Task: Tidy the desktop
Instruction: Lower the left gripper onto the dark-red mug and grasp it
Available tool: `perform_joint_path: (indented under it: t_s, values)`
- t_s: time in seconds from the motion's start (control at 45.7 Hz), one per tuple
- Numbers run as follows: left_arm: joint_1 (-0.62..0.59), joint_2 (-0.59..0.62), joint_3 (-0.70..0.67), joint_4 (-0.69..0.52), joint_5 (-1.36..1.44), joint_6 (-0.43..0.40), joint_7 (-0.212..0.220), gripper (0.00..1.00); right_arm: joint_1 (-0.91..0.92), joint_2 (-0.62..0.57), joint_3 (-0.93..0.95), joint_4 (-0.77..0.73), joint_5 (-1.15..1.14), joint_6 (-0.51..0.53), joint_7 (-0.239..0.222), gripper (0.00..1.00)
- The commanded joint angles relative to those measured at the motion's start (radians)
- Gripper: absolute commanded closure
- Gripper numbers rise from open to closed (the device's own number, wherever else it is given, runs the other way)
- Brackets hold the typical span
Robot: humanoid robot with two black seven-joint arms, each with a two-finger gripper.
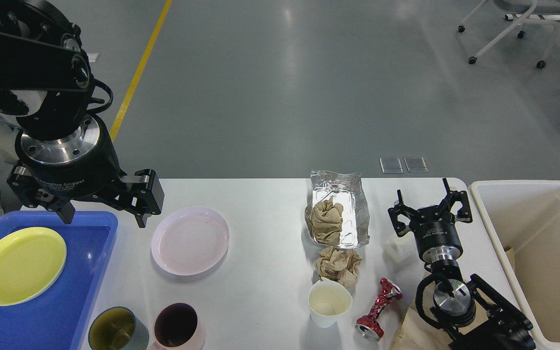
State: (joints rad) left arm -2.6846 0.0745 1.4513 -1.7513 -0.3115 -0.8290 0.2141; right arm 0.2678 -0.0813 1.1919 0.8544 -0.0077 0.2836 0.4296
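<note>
The white desktop (260, 228) carries dishes and rubbish. My left gripper (102, 216) points down, open and empty, above the far right corner of the blue tray (71, 296), just left of the pink plate (190, 240). A yellow plate (19, 266) lies in the tray. My right gripper (428, 201) is open and empty, pointing away over the right part of the desktop, beside a small white object (395, 250). A foil tray (345, 194) holds crumpled brown paper (326, 218). Another paper wad (337, 265), a white paper cup (329, 304) and a crushed red can (377, 308) lie in front of it.
A cream bin (537, 253) stands at the right edge of the desktop. A grey-green cup (117, 330) and a dark pink cup (178, 328) stand at the front edge. Brown paper (409, 333) lies under my right arm. A wheeled chair (508, 29) stands far off.
</note>
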Motion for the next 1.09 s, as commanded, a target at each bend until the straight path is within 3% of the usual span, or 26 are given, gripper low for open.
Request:
perform_joint_path:
  t_s: [0.0, 0.241, 0.394, 0.657, 0.788, 0.942, 1.073]
  values:
    - [-0.023, 0.016, -0.008, 0.004, -0.001, -0.061, -0.004, 0.04, -0.001, 0.0, 0.0, 0.0, 0.0, 0.0, 0.001, 0.0]
    - [-0.006, 0.047, 0.026, 0.009, -0.001, -0.068, -0.005, 0.04, -0.001, 0.0, 0.0, 0.002, 0.0, 0.0, 0.0, 0.0]
    - [0.162, 0.079, 0.012, 0.018, 0.035, -0.021, -0.004, 0.04, -0.001, 0.0, 0.0, 0.002, 0.0, 0.0, 0.0, 0.0]
    - [0.552, 0.174, -0.112, 0.096, 0.218, 0.269, -0.005, 0.06, -0.001, 0.0, 0.0, 0.002, 0.002, 0.0, 0.0, 0.0]
    - [0.721, 0.16, -0.187, 0.124, 0.281, 0.385, -0.005, 0.06, -0.001, 0.0, 0.0, 0.002, 0.002, 0.0, 0.0, 0.0]
    - [0.861, 0.128, -0.267, 0.156, 0.402, 0.505, -0.005, 0.06, -0.001, 0.0, 0.0, 0.002, 0.0, 0.0, 0.0, 0.0]
    - [0.91, 0.125, -0.287, 0.165, 0.522, 0.553, -0.005, 0.06, -0.001, 0.0, 0.0, 0.002, 0.0, 0.0, 0.0, 0.0]
